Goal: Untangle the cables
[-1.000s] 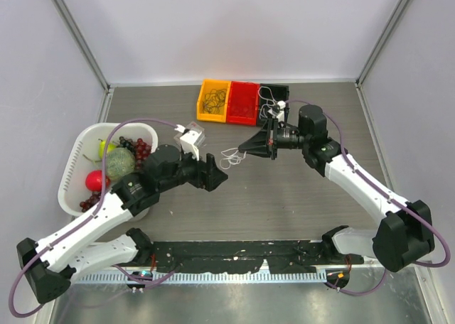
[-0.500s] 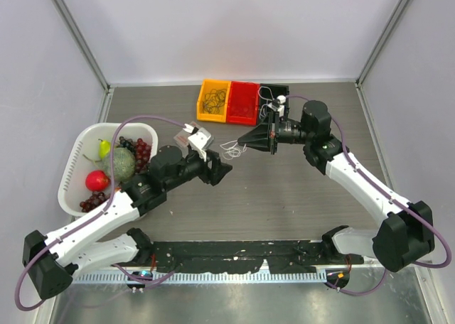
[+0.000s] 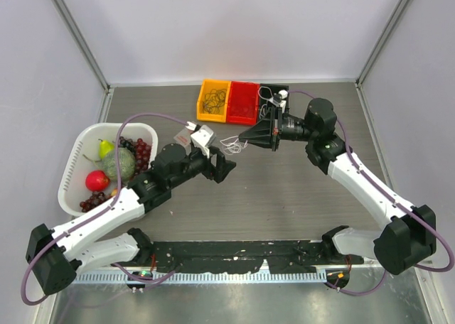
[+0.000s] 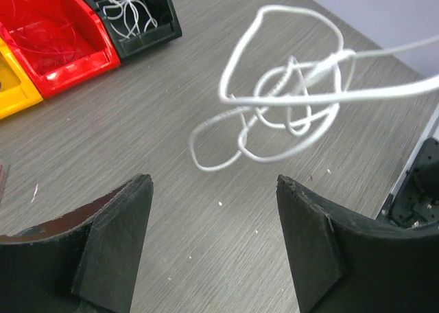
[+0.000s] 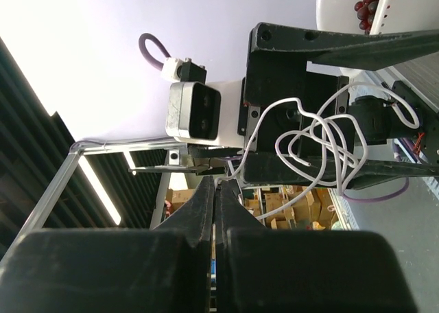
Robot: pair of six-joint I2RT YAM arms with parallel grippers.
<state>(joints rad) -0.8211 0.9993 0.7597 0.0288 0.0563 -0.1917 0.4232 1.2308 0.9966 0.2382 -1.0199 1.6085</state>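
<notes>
A tangled white cable (image 3: 231,146) hangs off the table, and my right gripper (image 3: 244,137) is shut on one strand of it. In the right wrist view its closed fingertips (image 5: 218,184) pinch the wire, with the loops (image 5: 276,145) dangling beyond. My left gripper (image 3: 226,169) is open just below and left of the bundle. The left wrist view shows the knot (image 4: 302,99) floating ahead of the open gripper (image 4: 214,182), touching neither finger. Black cables fill the yellow bin (image 3: 213,100), red ones lie in the red bin (image 4: 55,42), and white ones in the black bin (image 4: 140,14).
The three bins stand in a row at the back centre: yellow, red (image 3: 242,102), black (image 3: 274,95). A white basket (image 3: 67,189) of fruit sits at the left. Grey walls close in the table on three sides.
The right gripper has carried the white bundle a little higher. The left gripper has moved toward the bins, closer under the bundle, and stays open.
</notes>
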